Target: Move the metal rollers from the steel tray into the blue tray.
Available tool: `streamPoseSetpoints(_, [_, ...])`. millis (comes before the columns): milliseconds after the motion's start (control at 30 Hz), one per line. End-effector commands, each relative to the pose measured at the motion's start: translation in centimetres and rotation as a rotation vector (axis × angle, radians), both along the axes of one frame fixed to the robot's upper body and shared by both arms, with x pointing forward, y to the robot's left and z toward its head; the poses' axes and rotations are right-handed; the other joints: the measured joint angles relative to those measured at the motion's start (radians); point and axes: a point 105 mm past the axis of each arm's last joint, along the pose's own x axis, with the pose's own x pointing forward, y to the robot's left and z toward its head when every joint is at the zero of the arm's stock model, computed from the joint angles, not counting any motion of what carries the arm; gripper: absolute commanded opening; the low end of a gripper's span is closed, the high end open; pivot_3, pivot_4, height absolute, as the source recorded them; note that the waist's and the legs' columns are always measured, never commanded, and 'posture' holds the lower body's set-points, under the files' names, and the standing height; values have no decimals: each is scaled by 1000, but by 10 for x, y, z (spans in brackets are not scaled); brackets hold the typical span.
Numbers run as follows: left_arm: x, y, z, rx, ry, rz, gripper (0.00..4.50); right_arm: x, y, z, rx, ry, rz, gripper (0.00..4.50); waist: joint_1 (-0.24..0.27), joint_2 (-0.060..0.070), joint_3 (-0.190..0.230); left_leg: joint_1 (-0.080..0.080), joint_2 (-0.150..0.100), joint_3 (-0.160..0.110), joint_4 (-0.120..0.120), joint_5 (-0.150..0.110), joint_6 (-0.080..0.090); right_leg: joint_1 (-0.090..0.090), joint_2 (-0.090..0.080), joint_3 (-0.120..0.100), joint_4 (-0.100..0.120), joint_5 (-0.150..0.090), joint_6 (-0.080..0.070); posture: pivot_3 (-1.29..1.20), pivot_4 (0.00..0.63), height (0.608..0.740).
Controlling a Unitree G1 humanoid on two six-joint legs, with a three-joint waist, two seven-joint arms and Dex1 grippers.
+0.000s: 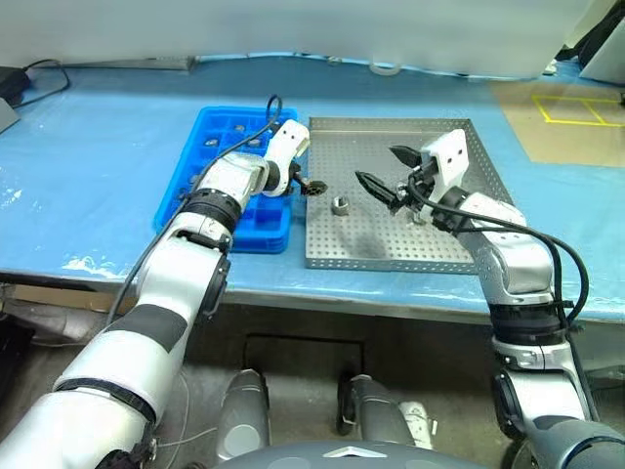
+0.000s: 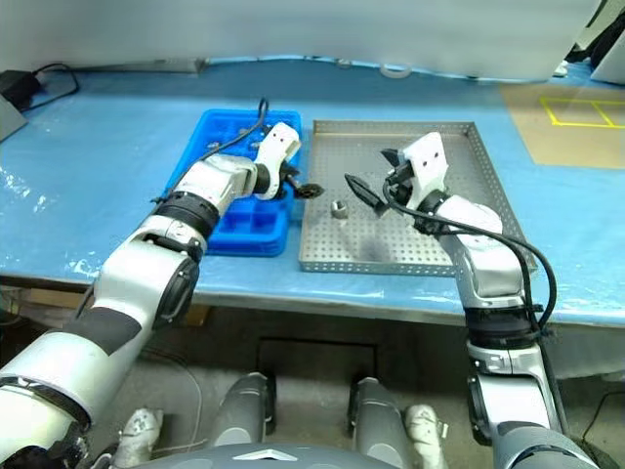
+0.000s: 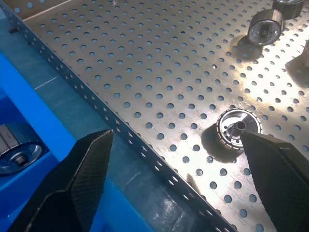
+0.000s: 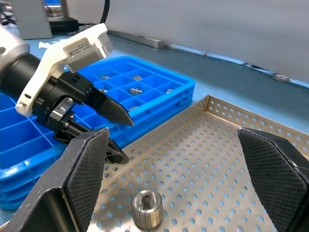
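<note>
One roller (image 1: 340, 206) between both open grippers' fingers (image 1: 368, 184)

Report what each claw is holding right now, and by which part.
Nothing is held. The left claw is open at the steel tray's edge beside the blue tray; the right claw is open above the nearest metal roller.

Silver roller (image 1: 340, 206) upright on steel tray (image 1: 430, 249), blue tray (image 1: 210, 132) beside

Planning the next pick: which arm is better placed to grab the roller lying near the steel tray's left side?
Probably the left. The left gripper hangs open at the steel tray edge beside the blue tray, the roller just ahead. The right gripper, also open, hovers farther off.
</note>
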Motion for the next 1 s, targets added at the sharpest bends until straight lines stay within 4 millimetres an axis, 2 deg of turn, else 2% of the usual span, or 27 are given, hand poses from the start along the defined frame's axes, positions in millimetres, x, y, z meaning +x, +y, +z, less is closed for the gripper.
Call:
streamPoseSetpoints(33, [-5,-16,6,24,-29,-97,4479,-16,2,15,46,-53,8,4500,-3,0,0,0,0,0,0,0,0,0,0,0,0,0,0,-237,150,740])
streamPoseSetpoints(133, [-16,-24,5,-17,16,-204,4479,-31,9,8,15,-23,68,4500,-6,0,0,-1,0,0,0,0,1,0,0,0,-2,0,0,-260,150,740])
streamPoseSetpoints(233, [-21,-25,10,-60,29,-266,4479,-32,-1,8,6,-21,36,4500,-15,0,0,-1,1,0,-2,1,3,0,0,0,-4,0,0,-273,150,740])
streamPoseSetpoints(333, [-15,-22,21,-154,29,-201,4479,-30,-8,8,3,-22,-3,4500,-28,0,0,-1,0,0,-2,0,3,0,0,0,-4,0,0,-280,150,740])
streamPoseSetpoints(433, [-7,-24,26,-140,-47,-143,4479,-29,-6,3,-5,-15,-14,4500,-31,0,0,-1,0,0,-1,0,2,0,0,0,-4,0,0,-281,150,740])
streamPoseSetpoints(567, [-4,-32,8,-13,-104,-113,4479,-29,-2,-1,-17,-7,-19,4500,-31,0,0,-1,0,0,-1,0,3,1,0,0,-5,0,0,-288,150,740])
streamPoseSetpoints(700, [-4,-47,11,-67,-116,-85,4479,-29,-3,-4,-25,-2,-28,4500,-31,0,0,-3,0,0,-1,0,8,1,-1,0,-7,0,0,-295,150,740])
streamPoseSetpoints(800, [-7,-50,1,-6,-141,-107,4479,-28,-4,-4,-25,-1,-38,4500,-32,0,0,-3,0,1,-1,-1,9,1,-2,0,-7,0,0,-295,150,740])
streamPoseSetpoints(867, [-8,-47,-9,49,-143,-116,4479,-28,-4,-5,-24,-1,-40,4500,-34,0,0,-3,0,1,-1,-1,9,1,-2,0,-7,0,0,-296,150,740])
streamPoseSetpoints(1000, [-3,-25,-35,232,-154,-72,4479,-26,-4,-7,-26,4,-46,4500,-37,0,0,-2,0,1,-1,-1,9,1,-1,0,-7,0,1,-291,150,740])
